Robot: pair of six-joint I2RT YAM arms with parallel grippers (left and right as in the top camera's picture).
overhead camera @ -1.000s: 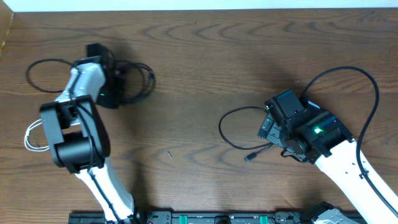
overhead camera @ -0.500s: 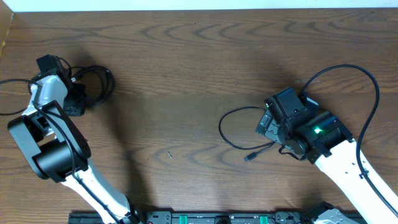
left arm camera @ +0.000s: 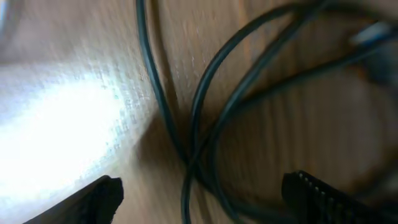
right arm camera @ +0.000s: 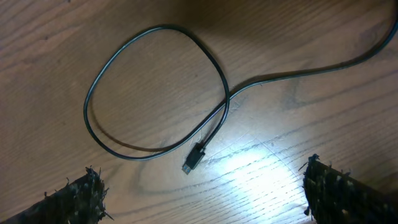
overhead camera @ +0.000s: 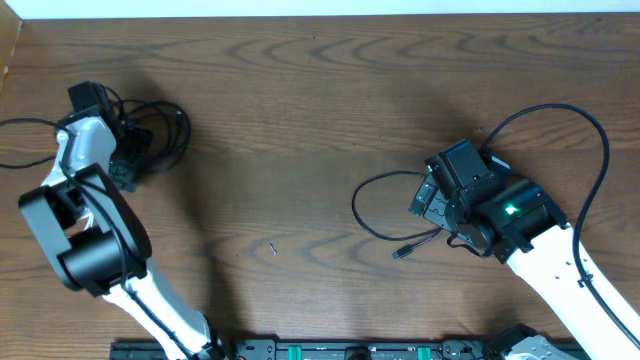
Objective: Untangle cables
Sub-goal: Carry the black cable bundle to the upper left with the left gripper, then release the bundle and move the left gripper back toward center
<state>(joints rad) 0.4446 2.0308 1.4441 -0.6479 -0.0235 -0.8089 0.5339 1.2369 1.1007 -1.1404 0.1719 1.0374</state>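
Wood-grain table (overhead camera: 320,90) fills every view, dark brown, with a pale strip along its far edge. Nearest me, a black rail (overhead camera: 340,351) lies along the near edge, and both arms rise from that side. Just beyond it a small dark fleck (overhead camera: 272,249) sits alone on the wood.

My right arm (overhead camera: 560,280) stands at the near right corner, its white link slanting up and to the left, with a green light (overhead camera: 512,210) lit near the wrist. The right gripper (right arm camera: 211,193) points down at the table, jaws spread wide with nothing between them. Both fingers sit at the bottom corners of the wrist view. Just past them a black cable (right arm camera: 226,93) lies flat in one loop that crosses itself, its plug (right arm camera: 194,157) resting free on the wood near the crossing. Its tail runs off the upper right of that view. Overhead, a black arc (overhead camera: 603,150) curves round beyond the arm, and I can't tell whether it's the same cable.

Farther off, my left arm (overhead camera: 95,245) folds at a dark elbow and reaches to the far left. The left gripper (left arm camera: 205,198) hangs low over a tangle (overhead camera: 170,130) of black cable loops. Its jaws are released, with the fingers (left arm camera: 99,196) apart on either side of crossing strands that lie unclamped on the wood. That close view is blurred, so I can't count the cords. Left of the arm, a thin black loop (overhead camera: 30,121) runs off the left edge.
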